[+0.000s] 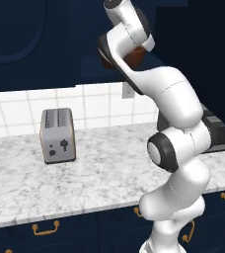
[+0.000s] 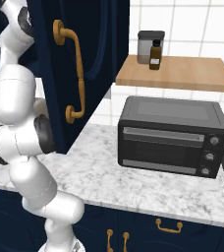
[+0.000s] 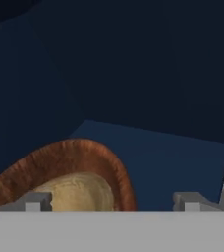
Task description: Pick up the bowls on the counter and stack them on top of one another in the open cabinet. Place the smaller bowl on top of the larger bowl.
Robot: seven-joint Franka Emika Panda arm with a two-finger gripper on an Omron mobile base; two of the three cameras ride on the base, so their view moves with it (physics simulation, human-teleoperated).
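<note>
In the hand view the larger dark reddish-brown bowl (image 3: 84,157) rests on the navy floor of the open cabinet (image 3: 173,147). The smaller light tan bowl (image 3: 77,194) lies inside it. My gripper (image 3: 113,202) is open, its fingertips (image 3: 33,201) spread wide just in front of the stacked bowls; the left tip overlaps the bowls' near edge and nothing is held. In the left base view my arm reaches up into the cabinet, and a piece of the brown bowl (image 1: 140,55) shows behind my wrist. The counter (image 1: 99,173) lies below.
A grey toaster (image 1: 57,136) stands on the counter to the left. A black toaster oven (image 2: 170,135) sits to the right under a wooden shelf (image 2: 182,74) with a jar and a bottle. The open navy cabinet door (image 2: 79,69) with a brass handle hangs beside my arm.
</note>
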